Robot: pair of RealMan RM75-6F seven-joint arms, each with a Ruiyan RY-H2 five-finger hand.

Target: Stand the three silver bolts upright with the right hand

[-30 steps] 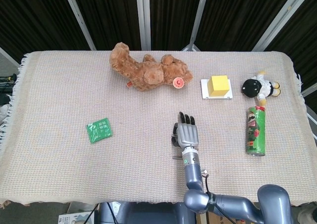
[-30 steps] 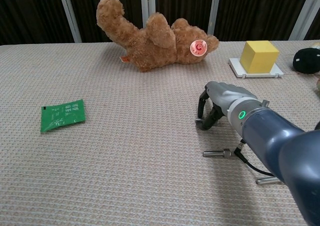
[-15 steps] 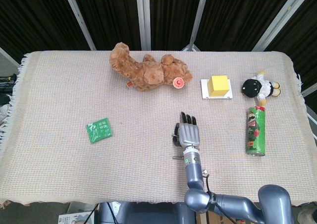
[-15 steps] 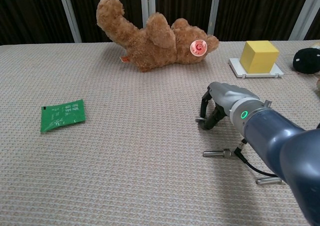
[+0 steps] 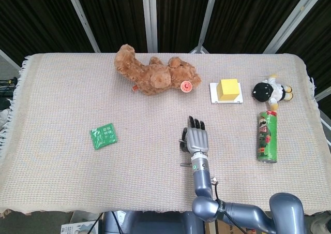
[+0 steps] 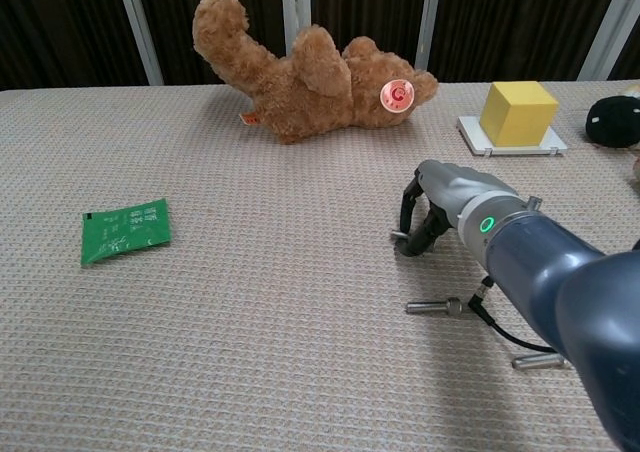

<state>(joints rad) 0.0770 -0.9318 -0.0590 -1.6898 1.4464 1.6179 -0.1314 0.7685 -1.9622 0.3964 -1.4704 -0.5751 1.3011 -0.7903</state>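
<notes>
A beige woven cloth [image 5: 62, 172] with fringed edges covers the table, with dark panels and pale slanted struts behind it. The right hand [image 6: 440, 204] hangs palm-down near the middle, fingers curled onto a silver bolt [image 6: 399, 237] at the cloth; whether it grips it I cannot tell. A second bolt [image 6: 435, 308] lies flat nearer the robot, a third [image 6: 540, 362] beside the forearm.
</notes>
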